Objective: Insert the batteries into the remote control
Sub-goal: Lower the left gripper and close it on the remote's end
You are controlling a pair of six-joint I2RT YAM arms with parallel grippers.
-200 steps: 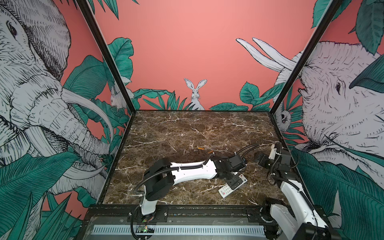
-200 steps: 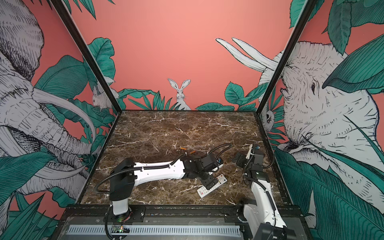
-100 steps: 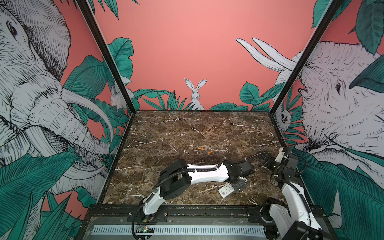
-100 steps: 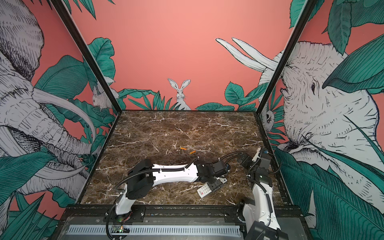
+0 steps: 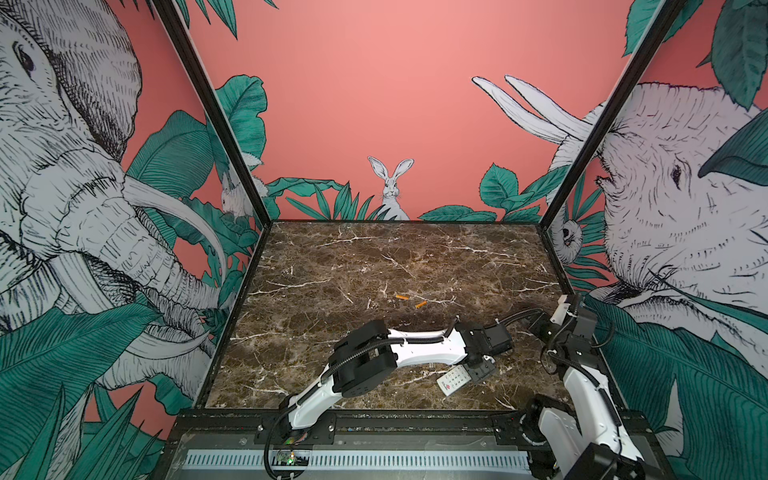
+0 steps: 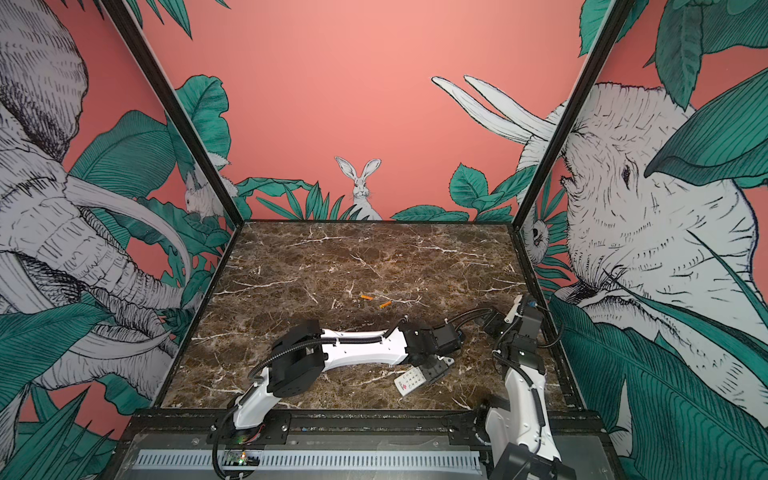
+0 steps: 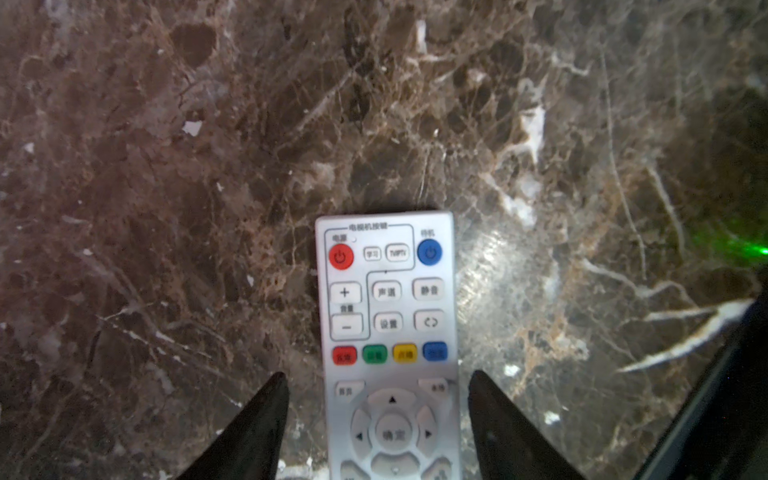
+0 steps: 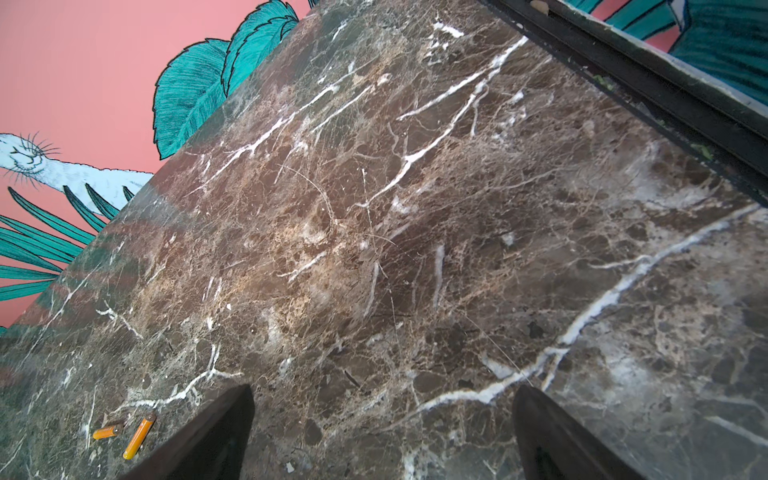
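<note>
The white remote control (image 7: pixel 388 311) lies buttons up on the marble near the front right, seen in both top views (image 5: pixel 453 379) (image 6: pixel 409 381). My left gripper (image 7: pixel 378 376) is low over it and open. Its dark fingers stand one on each side of the remote, with a gap of marble showing on both sides. Two orange batteries (image 5: pixel 401 297) (image 5: pixel 420 304) lie loose near the middle of the table, apart from the remote, and show in the right wrist view (image 8: pixel 108 431) (image 8: pixel 139 436). My right gripper (image 8: pixel 382 392) hangs open over bare marble at the right side, holding nothing.
The marble table (image 5: pixel 374 257) is walled by printed panels on three sides, with black frame posts at the corners (image 5: pixel 552 208). The right arm (image 5: pixel 582 374) stands close to the right wall. A black rail (image 5: pixel 374 419) runs along the front edge.
The left arm has swung toward the front right and come down over the remote, its jaws narrowing around it. The right arm has drawn back toward the right wall.
</note>
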